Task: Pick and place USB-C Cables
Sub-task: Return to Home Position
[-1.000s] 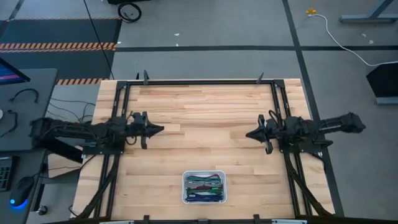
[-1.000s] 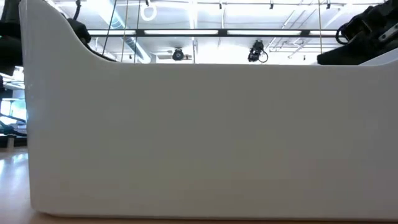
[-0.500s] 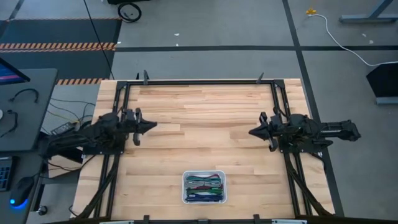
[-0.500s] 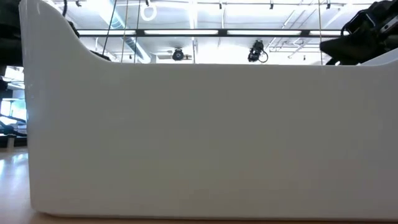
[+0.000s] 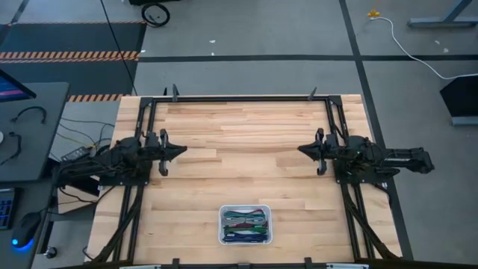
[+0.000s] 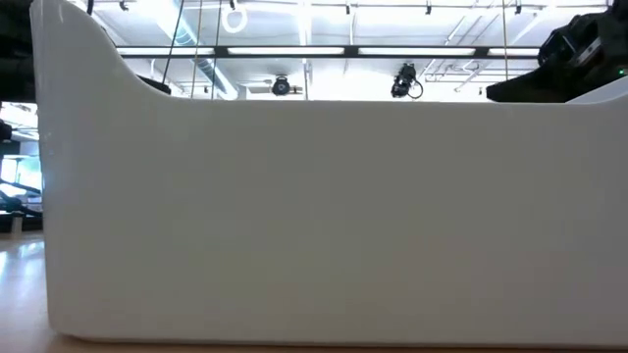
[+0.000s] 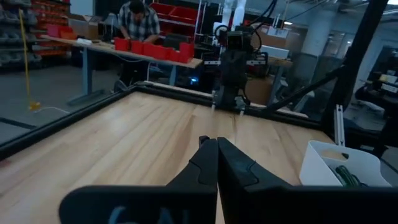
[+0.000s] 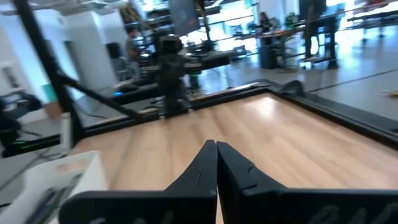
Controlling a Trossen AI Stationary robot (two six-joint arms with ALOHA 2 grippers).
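Note:
The USB-C cables [image 5: 246,223] lie as a heap of teal, green, grey and purple bundles inside a white tray [image 5: 222,212] near the table's near edge; a green one [image 7: 346,175] shows over the tray's rim in the left wrist view. My left gripper [image 5: 184,152] hovers shut at the table's left side, pointing right. My right gripper [image 5: 300,149] hovers shut at the right side, pointing left. Both stand far from the tray and hold nothing.
The tray's white wall [image 6: 324,216] fills the low view. A black frame [image 5: 239,98] runs along the table's far edge and down both sides. Bare wood [image 5: 243,142] lies between the two grippers. A person [image 7: 138,25] works at a bench beyond the table.
The left gripper has drawn back from the table's middle toward the left edge, and the right gripper has moved a little toward the far edge. Both stayed shut. The cables and tray have not moved.

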